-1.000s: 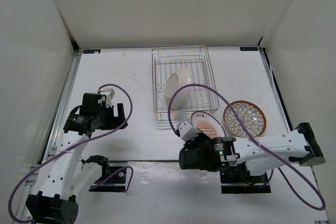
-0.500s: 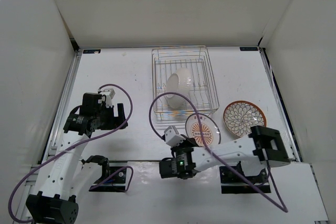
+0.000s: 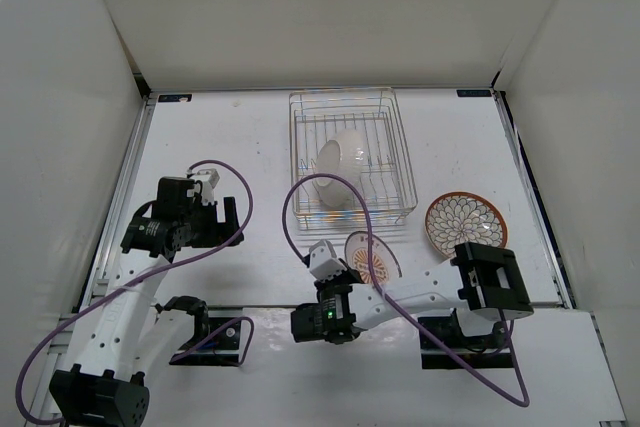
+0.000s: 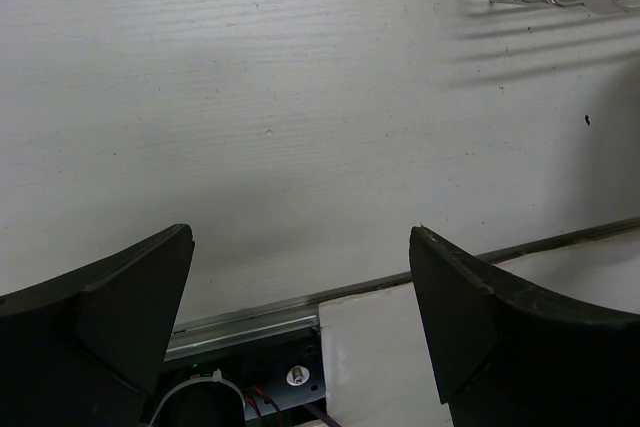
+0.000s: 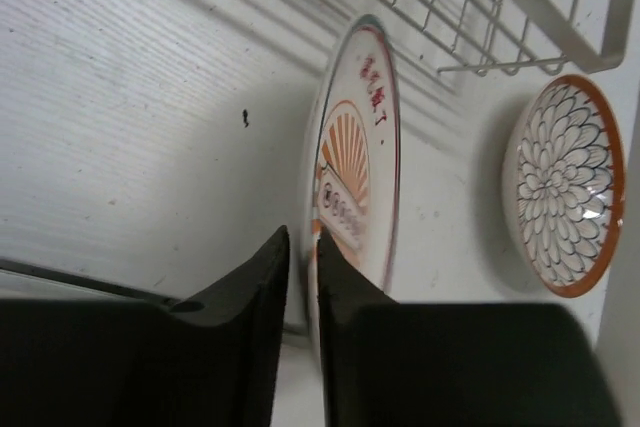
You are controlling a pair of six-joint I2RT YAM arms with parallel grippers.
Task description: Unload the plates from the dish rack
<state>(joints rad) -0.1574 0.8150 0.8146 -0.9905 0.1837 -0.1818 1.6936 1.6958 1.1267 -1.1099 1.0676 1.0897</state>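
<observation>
Overall, a white table sits inside white walls. At its back the silver wire dish rack holds 2 white-backed plates, leaning. Just front-right, an orange petal-pattern plate lies flat. A pale plate with orange centre motif stands tilted, rim at the right gripper, whose jaws show a slit; whether they pinch it I cannot tell. The left gripper gapes wide over the table.

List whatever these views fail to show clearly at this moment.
Right wrist view: whether the right hand grips the pale plate; its own fingers cover the rim.
Top view: number of plates in the dish rack; white backs overlap.
Left wrist view: dish rack cut off by the top edge.
Pale plate's lettering: too small.
</observation>
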